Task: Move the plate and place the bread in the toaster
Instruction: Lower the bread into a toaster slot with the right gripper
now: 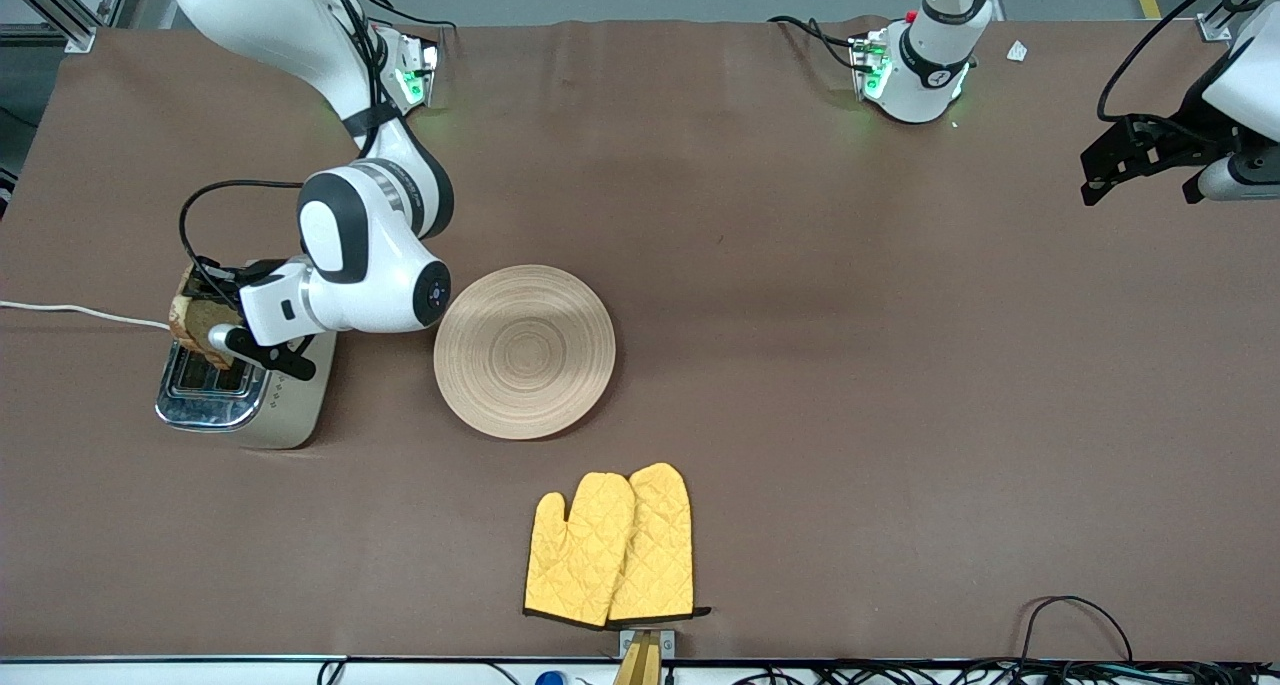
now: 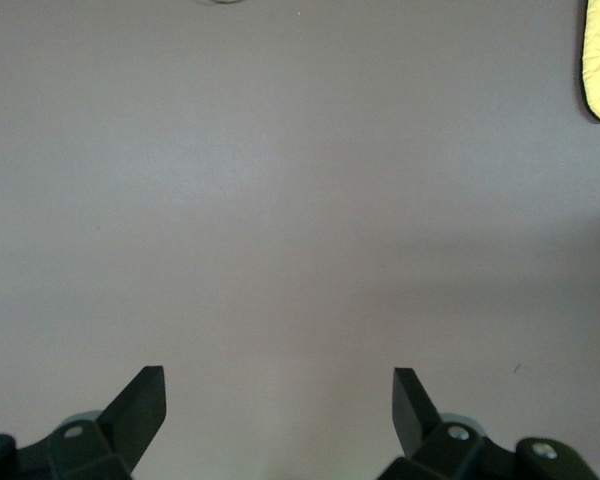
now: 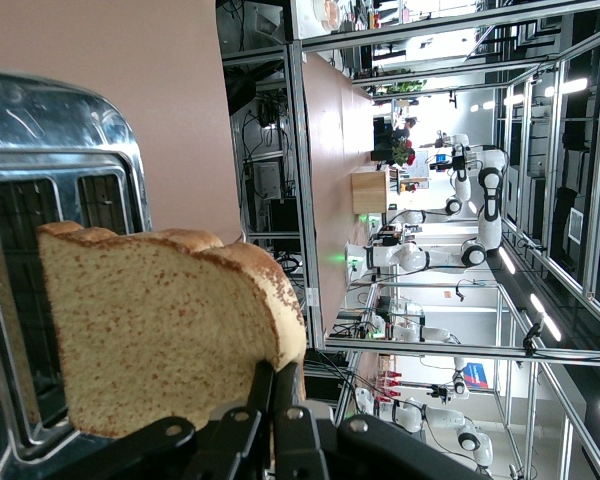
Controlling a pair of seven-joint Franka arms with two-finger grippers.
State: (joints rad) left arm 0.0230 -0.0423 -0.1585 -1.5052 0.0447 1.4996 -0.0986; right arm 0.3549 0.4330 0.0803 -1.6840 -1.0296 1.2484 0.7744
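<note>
One squarish slice of brown speckled bread (image 3: 160, 330), pinched edgewise in the right gripper (image 1: 215, 340), hangs just above the boxy cream-beige toaster's (image 1: 240, 395) chrome slots, while the left gripper (image 2: 278, 400) waits, fingers spread, holding nothing.

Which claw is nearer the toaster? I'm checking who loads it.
Right. The right claw holds the brown speckled bread slice over the cream-beige chrome-topped toaster; the left claw waits at the table's other end.
</note>
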